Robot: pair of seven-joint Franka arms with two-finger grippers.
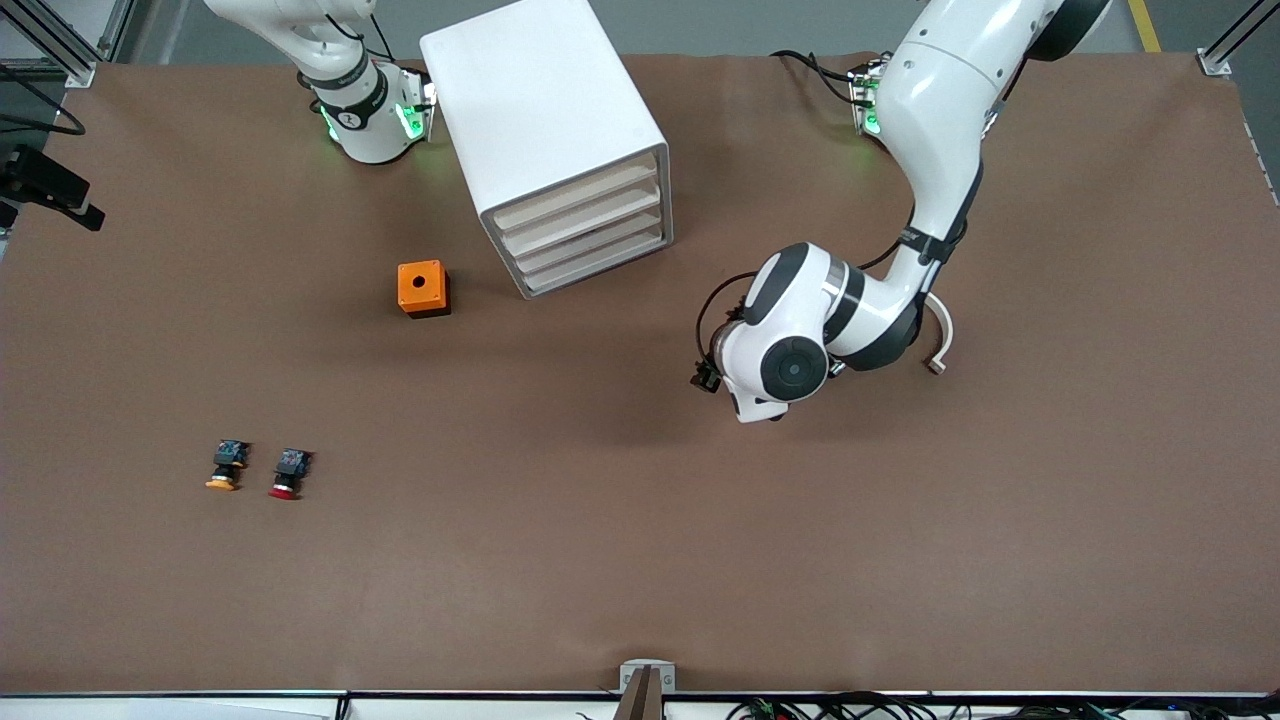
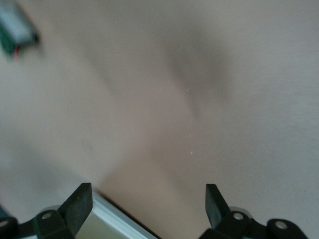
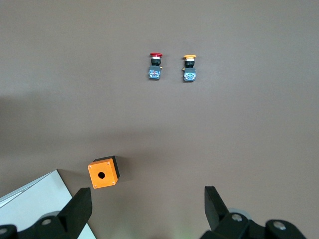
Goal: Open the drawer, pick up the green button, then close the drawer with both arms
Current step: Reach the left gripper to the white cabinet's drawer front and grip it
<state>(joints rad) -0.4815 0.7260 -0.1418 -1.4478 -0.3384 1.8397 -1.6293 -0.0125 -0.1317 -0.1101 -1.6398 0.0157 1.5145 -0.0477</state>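
The white drawer cabinet [image 1: 540,110] stands at the table's middle near the bases, its drawers [image 1: 590,225] all shut. The green-capped button is out of view. The left arm's wrist [image 1: 785,365] hangs over bare table beside the cabinet, toward the left arm's end, and covers its gripper there. In the left wrist view the left gripper [image 2: 148,191] is open and empty, with a white edge [image 2: 119,221] by one finger. The right arm's wrist [image 1: 365,110] waits high by its base. The right gripper [image 3: 147,194] is open and empty above bare table.
An orange box [image 1: 423,288] with a round hole sits beside the cabinet toward the right arm's end; it also shows in the right wrist view [image 3: 103,173]. A yellow-capped button [image 1: 226,466] and a red-capped button [image 1: 289,473] lie nearer the front camera.
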